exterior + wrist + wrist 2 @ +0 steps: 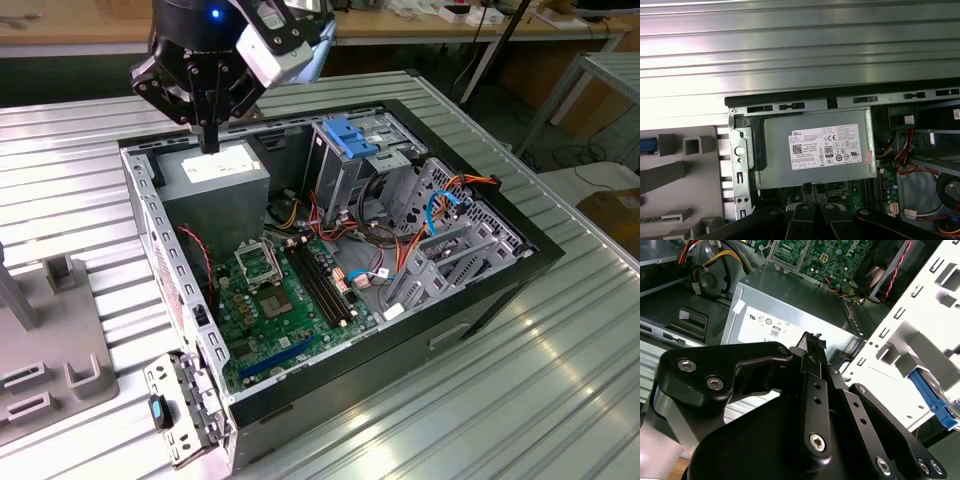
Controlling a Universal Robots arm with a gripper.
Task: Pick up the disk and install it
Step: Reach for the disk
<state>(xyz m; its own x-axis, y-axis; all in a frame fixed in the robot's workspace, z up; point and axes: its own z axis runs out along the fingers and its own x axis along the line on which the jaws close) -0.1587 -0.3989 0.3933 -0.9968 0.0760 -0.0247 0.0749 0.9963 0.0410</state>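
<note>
The claw (208, 146) hangs empty and closed tight over the power supply (215, 175) at the case's (470, 310) corner. The disk (935, 402) lies outside on the grey holder (700, 190). It would be best to open wide and square to its rails.

The computer case (470, 310) is overlooked in the exterior view. Its grey box (812, 150) is seen close in both wrist views.

1. One arm (200, 25) comes in at top of exterior view, wrist aimed straight down.
2. Black gripper (208, 138) hangs vert.; linkage bars splay wide at the knuckles, taper to one narrow tip.
3. Both wrist views: fingers (815, 390) (802, 215) pressed tog., tips meeting, nothing btwn them.
4. Small blue light (213, 13) lit on wrist body.
</note>
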